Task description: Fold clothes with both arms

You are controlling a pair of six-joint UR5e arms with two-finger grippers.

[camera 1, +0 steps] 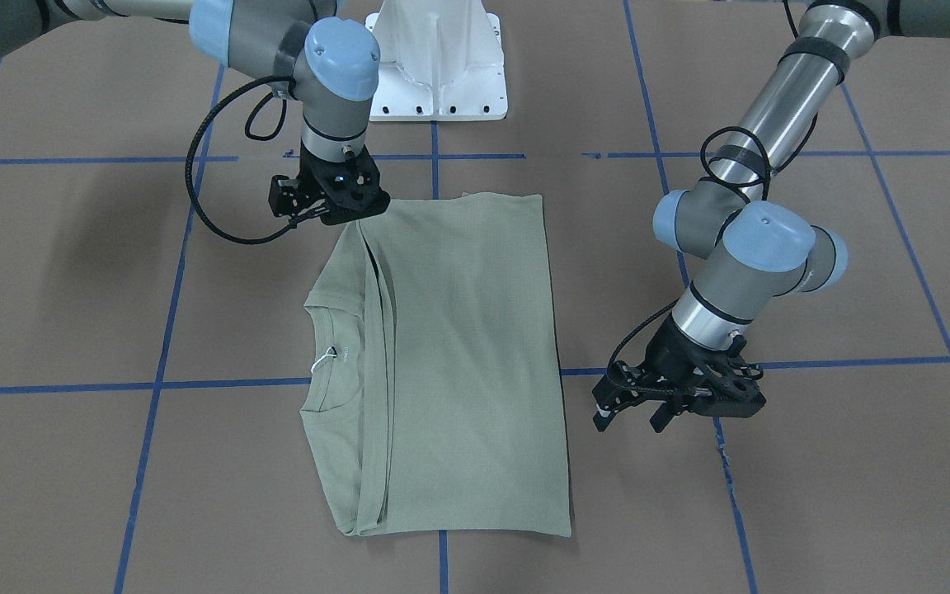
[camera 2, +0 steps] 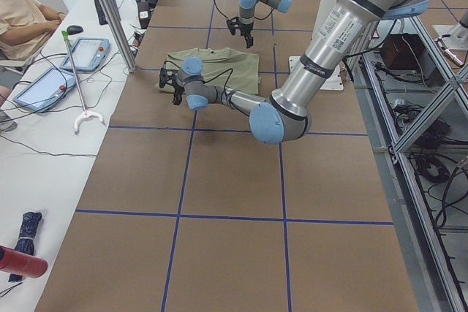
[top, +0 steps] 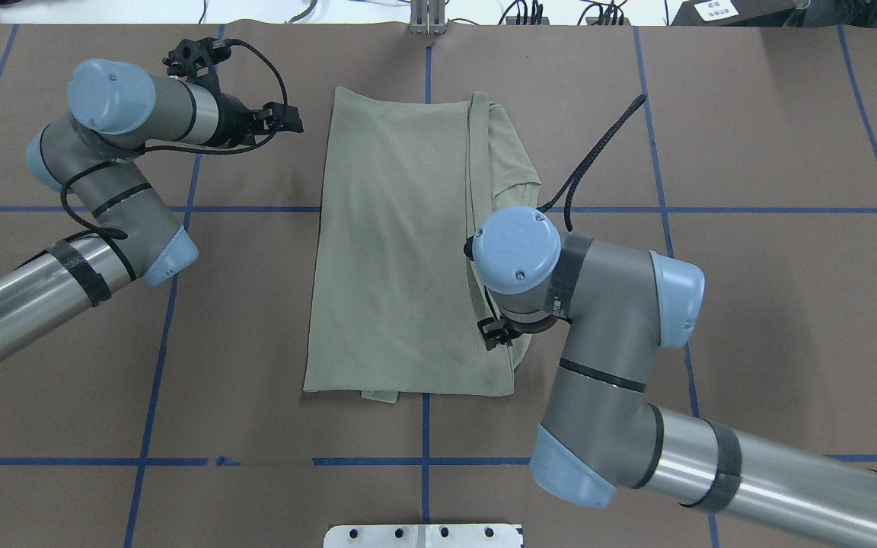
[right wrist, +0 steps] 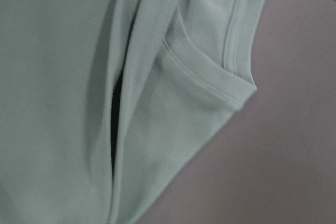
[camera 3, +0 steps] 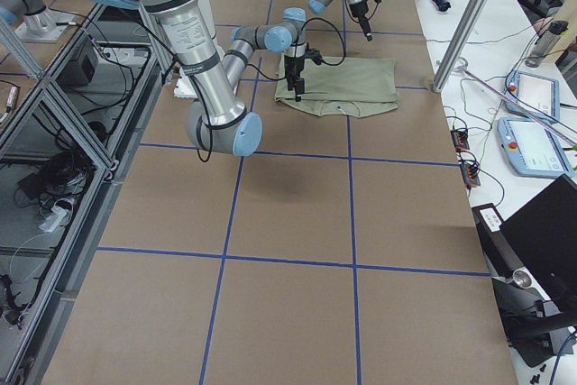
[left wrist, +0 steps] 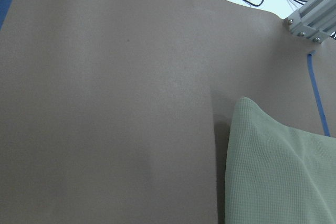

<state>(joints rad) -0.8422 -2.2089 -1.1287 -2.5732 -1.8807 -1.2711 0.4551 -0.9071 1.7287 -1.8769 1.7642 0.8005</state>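
1. The left gripper (camera 1: pixel 630 419) is hovering with its fingers spread apart, and the folded shirt (camera 1: pixel 458 355) is lying near their tips, untouched.
2. The right gripper (camera 1: pixel 341 200) is hanging over the shirt's corner; its fingers are apart.

We find the sage-green knit long-sleeved shirt (top: pixel 400 251) lying folded flat on the brown paper-covered table (top: pixel 751 304), midway between its left and right edges and nearer its far edge. The ribbed neck opening (camera 1: pixel 328 346) faces the right edge. The black two-finger right tool (camera 1: pixel 335 202) is over the shirt's near right corner. The black two-finger left tool (camera 1: pixel 628 422) is off the cloth, just beside its left side.
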